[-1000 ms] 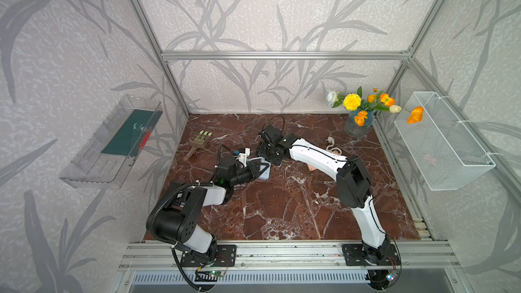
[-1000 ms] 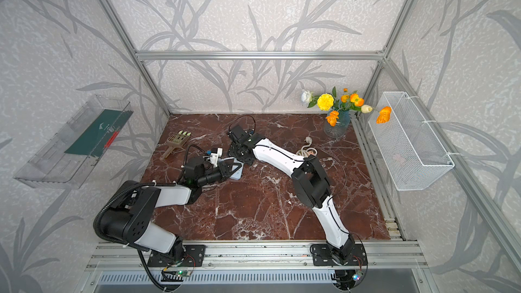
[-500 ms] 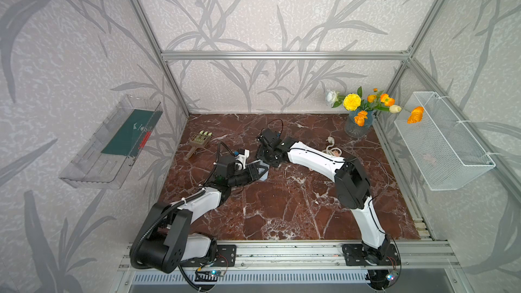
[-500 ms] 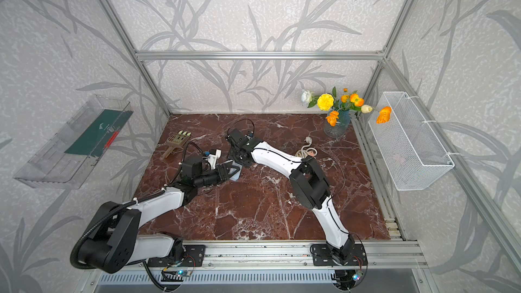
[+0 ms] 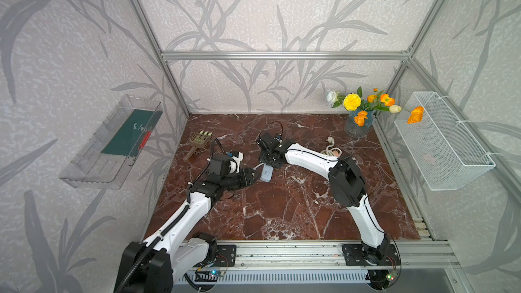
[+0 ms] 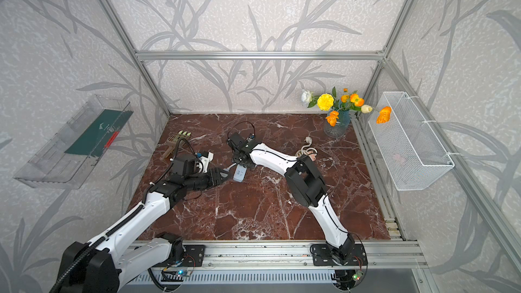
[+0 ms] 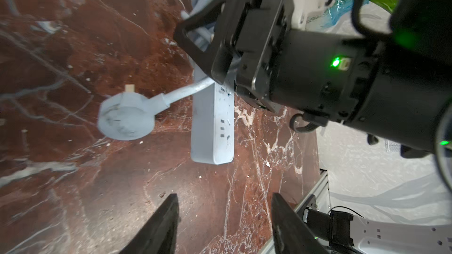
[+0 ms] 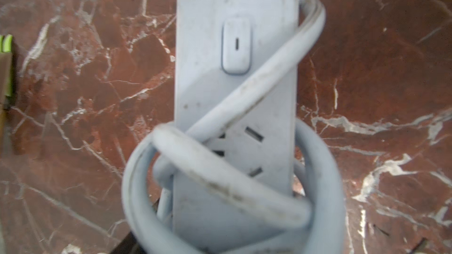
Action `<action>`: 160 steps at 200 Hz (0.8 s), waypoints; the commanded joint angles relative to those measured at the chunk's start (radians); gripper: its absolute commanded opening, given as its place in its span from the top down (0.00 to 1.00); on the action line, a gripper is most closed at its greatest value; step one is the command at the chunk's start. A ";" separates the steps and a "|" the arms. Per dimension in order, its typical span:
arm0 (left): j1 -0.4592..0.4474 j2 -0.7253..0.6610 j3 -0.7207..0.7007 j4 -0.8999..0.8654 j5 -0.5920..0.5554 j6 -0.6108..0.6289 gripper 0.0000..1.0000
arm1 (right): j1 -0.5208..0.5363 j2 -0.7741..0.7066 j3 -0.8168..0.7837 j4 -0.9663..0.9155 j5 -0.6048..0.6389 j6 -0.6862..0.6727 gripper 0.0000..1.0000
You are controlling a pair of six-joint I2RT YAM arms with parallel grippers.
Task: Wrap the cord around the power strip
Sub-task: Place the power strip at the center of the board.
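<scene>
In both top views, power strip (image 5: 266,173) on the table (image 5: 282,207), left hand (image 5: 255,178) beside it, right hand (image 5: 269,162) over it. Left wrist: my left hand gapes empty. Right wrist: cord (image 8: 244,98) loops around the power strip; right hand's grip, I can't tell.

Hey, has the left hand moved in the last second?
Yes. The left hand has backed slightly away from the power strip, toward the front rail, and its jaws have opened.
</scene>
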 commanded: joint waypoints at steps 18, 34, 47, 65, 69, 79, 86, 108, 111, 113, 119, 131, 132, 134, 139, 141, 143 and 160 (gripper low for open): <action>0.032 -0.035 0.053 -0.120 -0.069 0.067 0.41 | 0.016 0.014 0.003 -0.010 0.075 -0.057 0.56; 0.036 -0.038 0.061 -0.120 -0.067 0.071 0.41 | 0.021 0.028 -0.005 -0.010 0.074 -0.061 0.53; 0.037 -0.035 0.061 -0.111 -0.064 0.069 0.41 | 0.022 0.037 -0.013 -0.010 0.075 -0.059 0.51; 0.038 -0.034 0.053 -0.100 -0.060 0.064 0.41 | 0.024 0.050 -0.017 -0.016 0.075 -0.059 0.48; 0.039 -0.034 0.053 -0.096 -0.060 0.063 0.41 | 0.024 0.052 -0.017 -0.016 0.075 -0.059 0.48; 0.038 -0.034 0.049 -0.091 -0.058 0.060 0.41 | 0.024 0.055 -0.018 -0.019 0.074 -0.060 0.45; 0.038 -0.032 0.047 -0.087 -0.058 0.058 0.41 | 0.023 0.057 -0.016 -0.021 0.074 -0.062 0.43; 0.038 -0.028 0.046 -0.078 -0.052 0.058 0.41 | 0.024 0.066 -0.014 -0.025 0.067 -0.061 0.39; 0.038 -0.028 0.046 -0.077 -0.052 0.057 0.41 | 0.024 0.067 -0.013 -0.026 0.066 -0.060 0.39; 0.039 -0.028 0.045 -0.076 -0.052 0.056 0.41 | 0.024 0.068 -0.012 -0.027 0.066 -0.060 0.39; 0.038 -0.027 0.046 -0.074 -0.050 0.056 0.41 | 0.024 0.071 -0.011 -0.031 0.064 -0.059 0.37; 0.038 -0.025 0.045 -0.071 -0.049 0.055 0.41 | 0.023 0.076 -0.008 -0.038 0.063 -0.057 0.34; 0.038 -0.024 0.045 -0.071 -0.049 0.054 0.41 | 0.023 0.076 -0.008 -0.039 0.063 -0.056 0.34; 0.038 -0.025 0.045 -0.070 -0.048 0.054 0.41 | 0.023 0.076 -0.009 -0.039 0.064 -0.056 0.34; 0.038 -0.024 0.046 -0.069 -0.048 0.055 0.41 | 0.023 0.076 -0.010 -0.038 0.064 -0.055 0.33; 0.038 -0.024 0.046 -0.069 -0.048 0.055 0.41 | 0.024 0.077 -0.011 -0.039 0.063 -0.055 0.33; 0.038 -0.024 0.046 -0.069 -0.047 0.054 0.41 | 0.024 0.077 -0.012 -0.039 0.062 -0.054 0.33; 0.038 -0.023 0.044 -0.065 -0.044 0.054 0.41 | 0.022 0.079 -0.016 -0.038 0.061 -0.049 0.31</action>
